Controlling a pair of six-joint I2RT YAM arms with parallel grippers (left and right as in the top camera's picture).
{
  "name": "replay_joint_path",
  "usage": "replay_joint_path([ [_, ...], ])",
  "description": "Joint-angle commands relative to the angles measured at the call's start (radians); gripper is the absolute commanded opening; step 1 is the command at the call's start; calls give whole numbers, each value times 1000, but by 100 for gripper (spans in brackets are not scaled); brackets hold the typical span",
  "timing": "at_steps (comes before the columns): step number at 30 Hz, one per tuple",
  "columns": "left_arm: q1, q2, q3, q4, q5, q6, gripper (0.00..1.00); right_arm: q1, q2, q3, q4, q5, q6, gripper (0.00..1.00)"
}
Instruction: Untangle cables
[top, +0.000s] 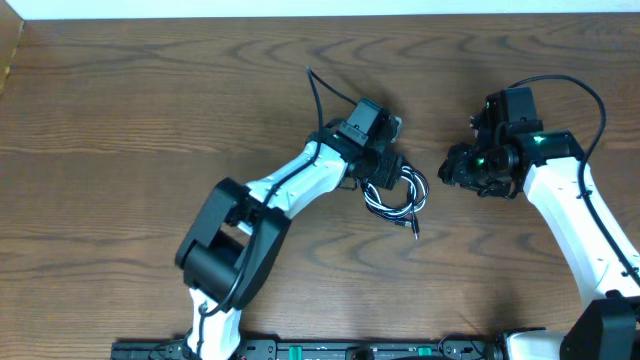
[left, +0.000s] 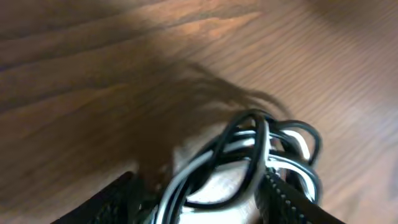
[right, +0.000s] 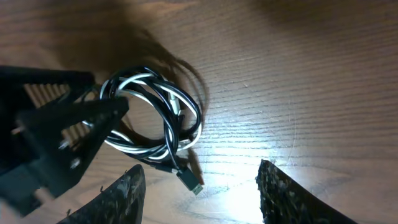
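Note:
The cables (top: 400, 197), one black and one white, lie wound together in a small coil on the wooden table. My left gripper (top: 384, 178) is at the coil's left edge. In the left wrist view the coil (left: 249, 146) sits between the two spread fingers (left: 199, 202), so that gripper is open around it. The right wrist view shows the coil (right: 155, 118) with a black plug end (right: 189, 179) sticking out toward the camera, and the left gripper (right: 68, 124) at its left side. My right gripper (top: 462, 170) (right: 199, 193) is open and empty, a short way right of the coil.
The wooden table (top: 120, 120) spreads to the left and far side. The left arm's own thick black cable (top: 318, 95) arches up behind its wrist. A rail runs along the front edge (top: 330, 350).

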Motion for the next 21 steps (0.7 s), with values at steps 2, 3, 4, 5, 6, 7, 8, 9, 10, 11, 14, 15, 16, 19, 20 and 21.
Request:
replay_joint_path([
  [2, -26, 24, -2, 21, -6, 143, 40, -2, -1, 7, -8, 22, -18, 53],
  [3, -27, 24, -2, 26, -6, 145, 39, -2, -1, 6, -6, 22, -18, 53],
  [4, -28, 24, -2, 31, -6, 145, 38, -2, -1, 6, -6, 22, -18, 53],
  [5, -29, 24, -2, 35, -6, 145, 36, -2, -1, 5, -5, 22, -18, 53],
  [6, -31, 24, -2, 36, -6, 145, 35, -2, 0, 5, -5, 22, -18, 53],
  [7, -32, 25, -2, 36, -6, 145, 34, -2, 1, 5, -5, 23, -18, 53],
  [8, -32, 25, -2, 36, -6, 145, 32, -2, 2, 5, -5, 23, -18, 53],
  [9, -32, 25, -2, 37, -6, 145, 27, -2, 3, 5, -5, 22, -18, 53],
  [10, -32, 25, -2, 42, -6, 145, 19, -2, 4, 3, -2, 22, -18, 53],
  [11, -32, 24, -2, 45, -6, 144, 8, -2, 4, 1, 0, 22, -18, 53],
  [14, -25, 11, -2, 51, -6, 70, 7, 10, 5, -14, 21, 18, -17, 53],
  [15, -13, -2, -2, 50, -5, 6, 7, 18, 5, -20, 31, 10, -16, 53],
  [16, -6, -10, -2, 50, 2, -29, 7, 24, 5, -23, 38, 8, -9, 54],
  [19, 57, -58, -2, 51, 158, -146, 7, 58, 11, -32, 69, 6, 2, 54],
  [20, 81, -71, -2, 51, 216, -175, 8, 69, 19, -32, 75, 6, 6, 54],
  [21, 97, -79, -2, 50, 253, -196, 8, 77, 24, -33, 78, 7, 8, 54],
])
